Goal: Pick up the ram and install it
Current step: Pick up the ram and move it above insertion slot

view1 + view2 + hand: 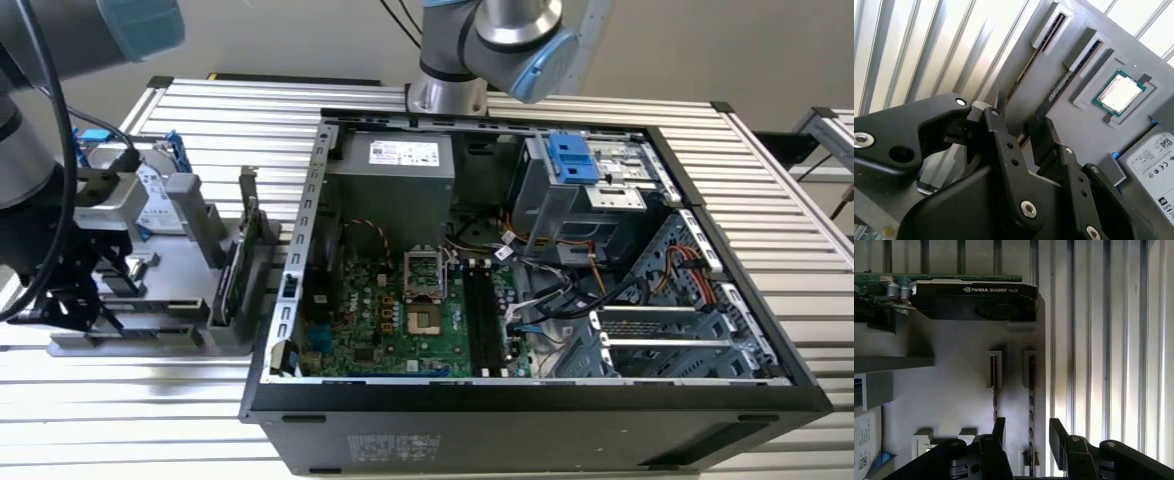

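The slatted metal desk [787, 170] carries everything here, and the biggest thing on it is the open computer case [534, 410], lying on its side with the green motherboard [387, 320] and its black memory slots [483, 320] facing up. My arm [27, 140] is at the exterior view's left, well apart from the case, over the grey parts holder [134, 338] that sits just beside it. On that holder a graphics card [974, 302] stands on edge, a silver hard drive [1154, 165] lies flat at one corner, and a processor [1118, 93] rests in a square recess. My fingers [1058, 436] are spread wide and pinch nothing. They hang over two narrow grooves cut side by side in the holder. The ram [1031, 405] stands edge-on in one groove, a thin dark strip lined up with the gap between my fingertips, with space on either side. A second thin stick [995, 390] sits in the neighbouring groove, in line with my other finger.
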Robot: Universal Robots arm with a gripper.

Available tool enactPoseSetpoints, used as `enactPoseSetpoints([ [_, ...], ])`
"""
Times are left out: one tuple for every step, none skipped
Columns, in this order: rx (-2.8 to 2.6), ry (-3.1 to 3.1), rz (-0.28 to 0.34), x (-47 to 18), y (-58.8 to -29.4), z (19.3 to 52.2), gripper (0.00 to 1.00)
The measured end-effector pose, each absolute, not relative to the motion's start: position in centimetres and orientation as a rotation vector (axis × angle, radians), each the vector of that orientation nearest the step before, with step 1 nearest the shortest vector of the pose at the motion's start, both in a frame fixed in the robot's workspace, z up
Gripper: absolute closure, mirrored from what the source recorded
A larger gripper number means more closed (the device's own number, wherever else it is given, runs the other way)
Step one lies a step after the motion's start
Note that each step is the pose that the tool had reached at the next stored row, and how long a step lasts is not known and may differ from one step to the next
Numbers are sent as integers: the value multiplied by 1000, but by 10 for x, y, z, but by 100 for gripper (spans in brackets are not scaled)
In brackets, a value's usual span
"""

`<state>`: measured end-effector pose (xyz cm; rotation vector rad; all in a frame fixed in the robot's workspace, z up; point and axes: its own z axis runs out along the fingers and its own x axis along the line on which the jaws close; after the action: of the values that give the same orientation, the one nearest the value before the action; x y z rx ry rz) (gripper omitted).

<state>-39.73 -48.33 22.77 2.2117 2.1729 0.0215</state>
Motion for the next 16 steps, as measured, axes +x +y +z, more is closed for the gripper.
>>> enactPoseSetpoints([
  [2210, 2175, 21, -397, -483, 227, 0],
  [2209, 2176, 21, -397, -483, 226, 0],
  [2207, 2178, 22, -397, -483, 224, 0],
  [2205, 2180, 22, -397, -484, 223, 0],
  [2203, 2182, 22, -397, -484, 222, 0],
  [2201, 2184, 22, -397, -484, 221, 0],
  [2200, 2186, 22, -397, -484, 220, 0],
  [2198, 2188, 22, -397, -484, 219, 0],
  [2196, 2190, 22, -397, -484, 218, 0],
  [2194, 2192, 21, -397, -484, 217, 0],
  [2193, 2194, 21, -397, -484, 217, 0],
  [2191, 2196, 21, -397, -485, 216, 0],
  [2188, 2199, 21, -398, -485, 214, 0],
  [2187, 2201, 20, -398, -485, 213, 0],
  [2187, 2203, 19, -398, -485, 212, 0],
  [2187, 2205, 16, -398, -485, 211, 0],
])
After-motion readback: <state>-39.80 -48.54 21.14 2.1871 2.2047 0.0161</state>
